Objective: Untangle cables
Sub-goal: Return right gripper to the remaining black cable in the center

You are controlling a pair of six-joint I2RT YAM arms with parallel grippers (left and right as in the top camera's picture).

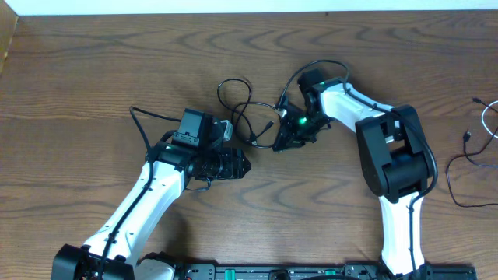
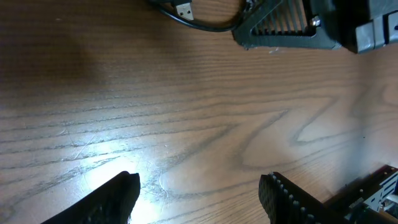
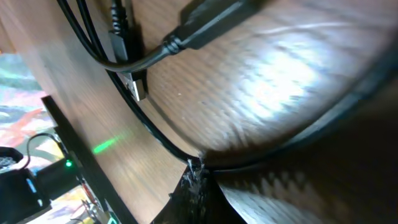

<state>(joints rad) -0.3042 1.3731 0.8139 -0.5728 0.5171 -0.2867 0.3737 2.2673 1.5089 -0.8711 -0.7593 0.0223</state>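
A thin black cable (image 1: pixel 236 107) lies in loose loops on the wooden table between my two grippers. My right gripper (image 1: pixel 283 141) is low at the loops' right side. In the right wrist view its fingers (image 3: pixel 200 173) are shut on a strand of the black cable (image 3: pixel 146 127), with a USB plug (image 3: pixel 133 84) and a second black plug (image 3: pixel 208 17) close by. My left gripper (image 1: pixel 236 165) is open and empty just below the loops. In the left wrist view its fingers (image 2: pixel 199 190) frame bare wood, and a USB plug (image 2: pixel 184 9) lies beyond them.
More thin black cable (image 1: pixel 467 159) and a white cord (image 1: pixel 490 117) lie at the table's right edge. The right gripper's body (image 2: pixel 292 25) shows at the top right of the left wrist view. The table's far edge (image 1: pixel 249 11) runs along the top.
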